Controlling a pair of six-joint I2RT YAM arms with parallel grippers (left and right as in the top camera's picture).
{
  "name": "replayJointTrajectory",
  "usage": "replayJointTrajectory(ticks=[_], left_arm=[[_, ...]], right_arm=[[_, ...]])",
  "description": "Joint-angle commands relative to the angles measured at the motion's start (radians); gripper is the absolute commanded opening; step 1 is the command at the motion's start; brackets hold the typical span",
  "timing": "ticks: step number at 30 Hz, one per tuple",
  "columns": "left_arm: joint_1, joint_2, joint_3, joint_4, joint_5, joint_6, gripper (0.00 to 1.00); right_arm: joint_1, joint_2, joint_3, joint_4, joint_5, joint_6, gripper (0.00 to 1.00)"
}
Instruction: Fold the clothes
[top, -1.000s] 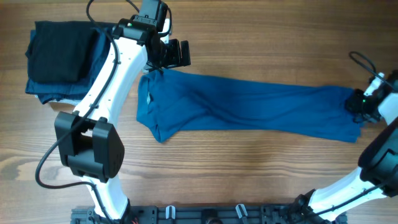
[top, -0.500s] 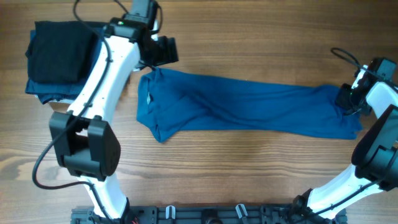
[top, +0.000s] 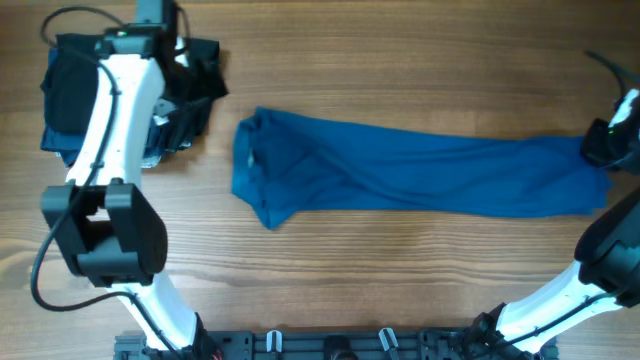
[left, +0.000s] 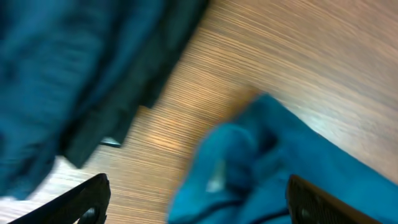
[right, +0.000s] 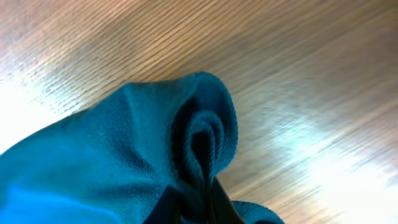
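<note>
Soft, even light fills the overhead view, which is sharp across the whole worktop (top: 400, 260); the blue shirt (top: 420, 175) casts only a thin shadow along its edge. The left wrist view is heavily motion-blurred, fabric and wood grain smeared. The right wrist view is close and slightly soft, with 2 white glare patches on the wood.
</note>
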Motion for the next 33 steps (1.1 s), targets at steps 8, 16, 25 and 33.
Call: replayJointTrajectory(ticks=[8,16,25,33], left_arm=[[0.122,-0.090,-0.002,-0.023,-0.013,0.018,0.91],[0.137,-0.101,-0.002,-0.040,-0.013,0.021,0.92],[0.136,-0.103,-0.002,-0.038,-0.013,0.021,0.93],[0.136,-0.103,-0.002,-0.039,0.007,0.021,0.93]], right_arm=[[-0.043,-0.004,0.211,-0.126,-0.010,-0.005,0.04],[0.021,-0.024,0.392,-0.337,-0.167,0.128,0.04],[0.269,-0.024,0.386,-0.476,-0.243,0.154,0.05],[0.536,-0.023,0.345,-0.504,-0.253,0.303,0.04]])
